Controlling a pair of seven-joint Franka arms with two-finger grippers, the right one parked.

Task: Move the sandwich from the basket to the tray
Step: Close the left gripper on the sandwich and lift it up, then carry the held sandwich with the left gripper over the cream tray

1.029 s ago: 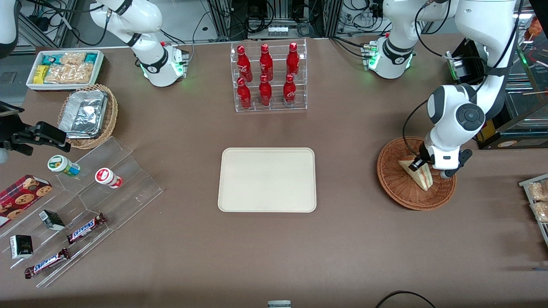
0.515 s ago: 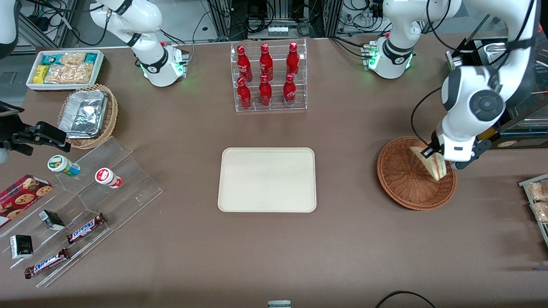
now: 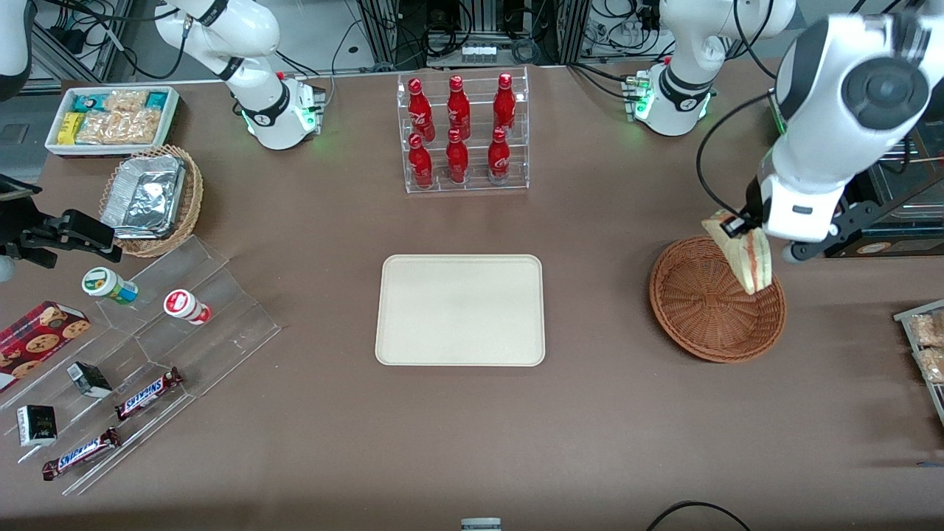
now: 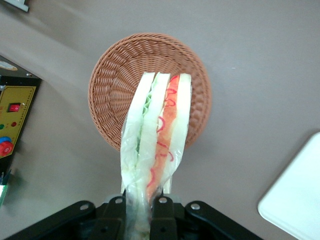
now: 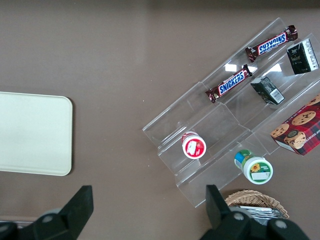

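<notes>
My left gripper (image 3: 737, 226) is shut on the sandwich (image 3: 746, 257), a pale bread wedge in clear wrap with red-orange and green filling. It holds the sandwich in the air above the reddish-brown wicker basket (image 3: 700, 324), which has nothing in it. In the left wrist view the sandwich (image 4: 157, 135) hangs from the gripper (image 4: 142, 212) over the basket (image 4: 115, 85). The cream tray (image 3: 460, 310) lies flat in the middle of the table, toward the parked arm's end from the basket; a corner of it shows in the left wrist view (image 4: 295, 195).
A clear rack of red bottles (image 3: 462, 131) stands farther from the front camera than the tray. A black box with a yellow panel (image 4: 12, 115) sits beside the basket. Snack packets (image 3: 928, 346) lie at the working arm's end. Tiered acrylic shelves (image 3: 147, 354) with snacks stand toward the parked arm's end.
My gripper has risen with the sandwich, lifting it out of the basket to well above the rim. The basket has stayed in place.
</notes>
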